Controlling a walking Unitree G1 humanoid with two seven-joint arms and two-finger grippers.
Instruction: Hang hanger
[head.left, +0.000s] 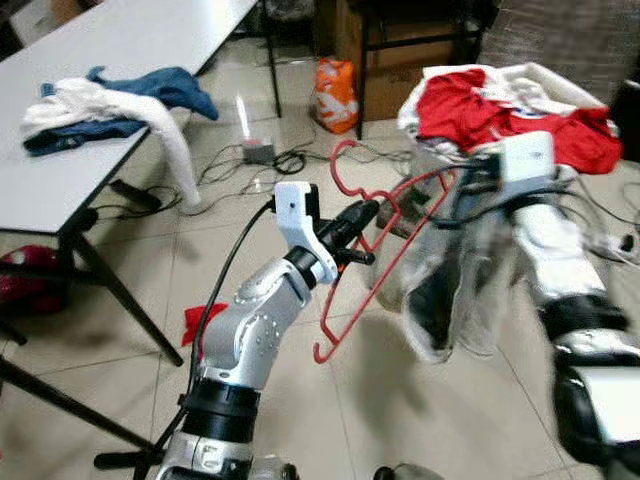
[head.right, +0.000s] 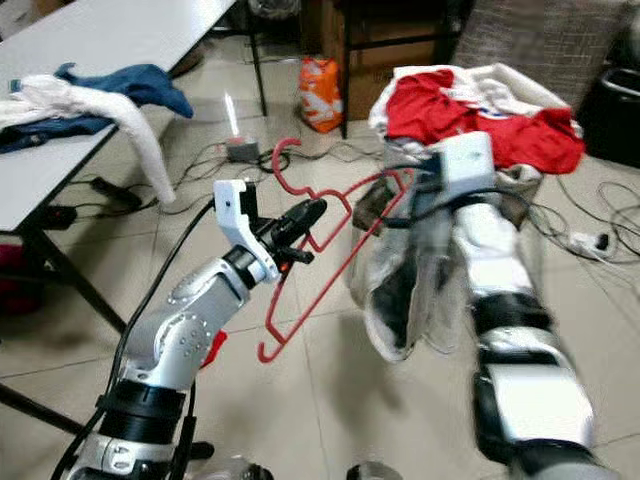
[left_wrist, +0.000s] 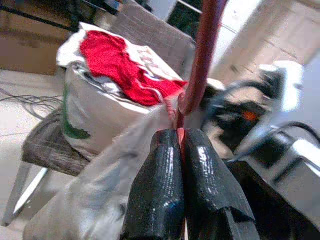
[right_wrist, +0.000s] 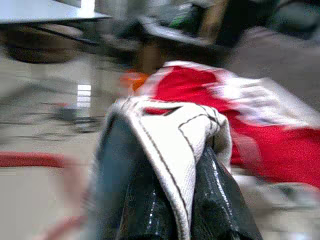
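Left gripper (head.left: 362, 215): fingers pressed together on the red hanger (head.left: 385, 235), pinching its wire just below the hook, as the left wrist view confirms, where the two black pads (left_wrist: 157, 185) meet around the red rod. The hanger hangs in the air before the robot, hook uppermost, its lower corner pointing down toward the tiled floor (head.left: 300, 410).

Right gripper (right_wrist: 170, 200): fingers closed on a fold of a pale, dark-lined garment (head.left: 455, 290), which droops from the gripper beside the hanger's bare far shoulder and is not threaded onto it.

Behind: a chair (left_wrist: 60, 145) heaped with a red garment (head.left: 500, 115) and white laundry. At the robot's left stands a white table (head.left: 140, 40) carrying blue and white clothes (head.left: 110, 100).

Step in hand, as judged: dressing the hanger, ahead of hanging it. The next move calls for drawing the garment over the far shoulder while the left grip keeps the frame steady.

Hard to make out: the right arm and the garment are motion-blurred. The garment's type is unclear.
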